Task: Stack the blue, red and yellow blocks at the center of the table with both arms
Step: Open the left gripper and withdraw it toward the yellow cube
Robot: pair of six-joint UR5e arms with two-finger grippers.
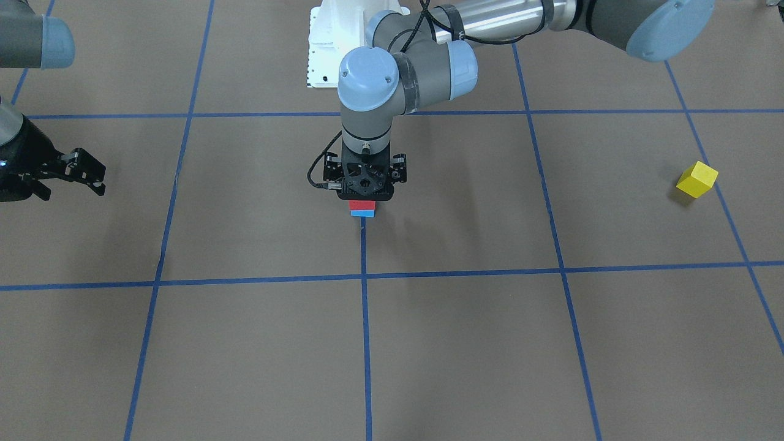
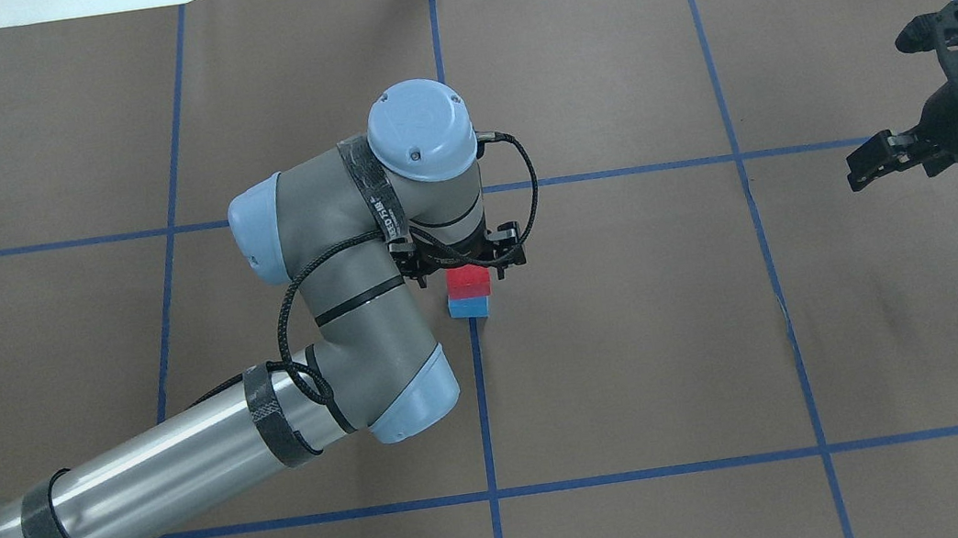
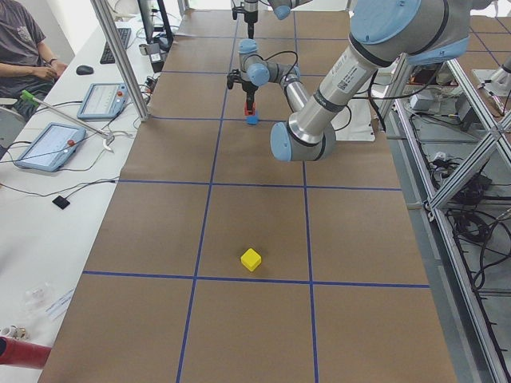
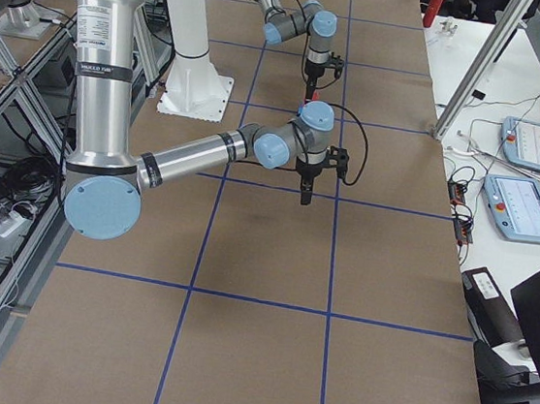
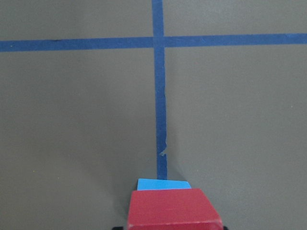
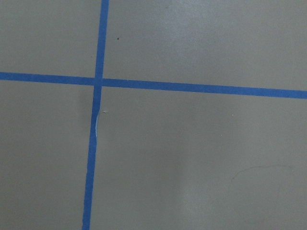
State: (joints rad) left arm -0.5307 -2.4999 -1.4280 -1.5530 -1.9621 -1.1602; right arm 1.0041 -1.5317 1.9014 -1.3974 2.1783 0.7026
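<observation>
The red block (image 1: 361, 206) sits on top of the blue block (image 1: 362, 214) at the table's centre, on a blue tape line. My left gripper (image 1: 365, 195) points straight down and is open over the red block; the left wrist view shows the red block (image 5: 172, 208) close up with the blue block (image 5: 162, 184) under it. The yellow block (image 1: 697, 179) lies alone far out on my left side; it also shows in the exterior left view (image 3: 251, 258). My right gripper (image 1: 97, 177) hovers open and empty far out on my right side.
The table is brown paper with a grid of blue tape lines (image 1: 364, 275). The white robot base (image 1: 331, 43) stands at the table's back edge. An operator (image 3: 24, 56) sits at a side desk with tablets (image 3: 48, 145).
</observation>
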